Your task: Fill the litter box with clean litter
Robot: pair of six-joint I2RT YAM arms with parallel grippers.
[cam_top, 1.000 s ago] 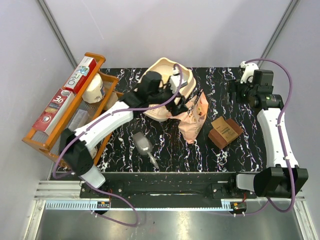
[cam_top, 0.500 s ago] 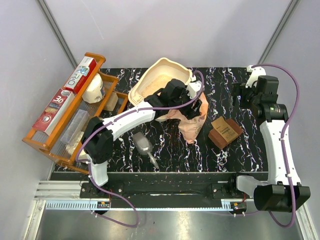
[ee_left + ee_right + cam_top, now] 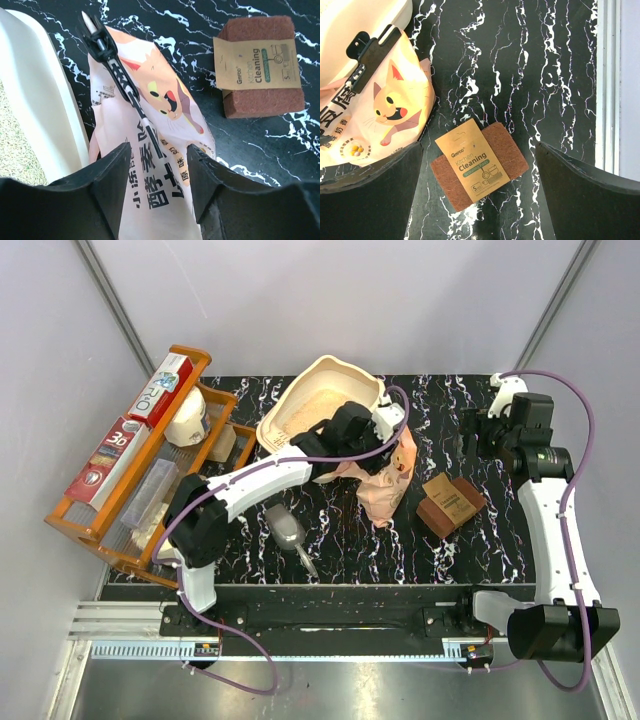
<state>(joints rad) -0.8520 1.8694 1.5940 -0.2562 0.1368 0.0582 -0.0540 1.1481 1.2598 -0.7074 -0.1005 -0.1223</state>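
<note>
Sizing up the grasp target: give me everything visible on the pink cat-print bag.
Pink crinkled plastic bag, printed with an orange cartoon cat and Chinese text, lies slumped flat on the black white-veined tabletop. A long black clip is clamped along one end. One edge rests against the cream plastic litter box. The left claw straddles the bag with its jaws apart; whether they touch it is unclear.

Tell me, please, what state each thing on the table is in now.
litter box: upright, some litter inside.
pink bag: lying flat, clipped shut.
left gripper: open, straddling the pink bag.
right gripper: open, empty.
scoop: lying flat, untouched.
scouring pads: sleeved, untouched.
</note>
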